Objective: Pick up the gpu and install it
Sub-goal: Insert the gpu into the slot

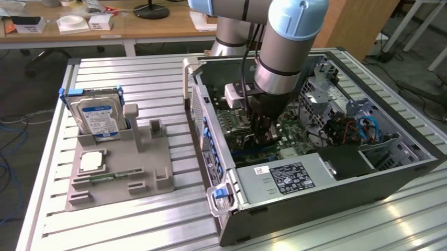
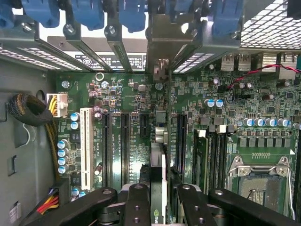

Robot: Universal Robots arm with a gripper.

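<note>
In the wrist view the gpu (image 2: 158, 165) runs edge-on like a thin blade down the middle. Its pale metal bracket (image 2: 162, 44) stands up against the case's rear slot openings. My gripper (image 2: 160, 193) is shut on the gpu, with one black finger (image 2: 136, 202) on each side of the card. The card stands upright over the green motherboard (image 2: 127, 94), between the black expansion slots (image 2: 124, 146). Whether its edge sits in a slot I cannot tell. In the exterior view my gripper (image 1: 263, 133) reaches down inside the open computer case (image 1: 314, 183).
Beside the card are a white slot (image 2: 86, 146), memory sticks (image 2: 201, 160), the processor socket (image 2: 258, 181) and a cable bundle (image 2: 28, 110). On the exterior view's left, a grey holder (image 1: 119, 175) carries a hard drive (image 1: 98, 117), a processor (image 1: 91, 162) and a green memory stick (image 1: 104, 178).
</note>
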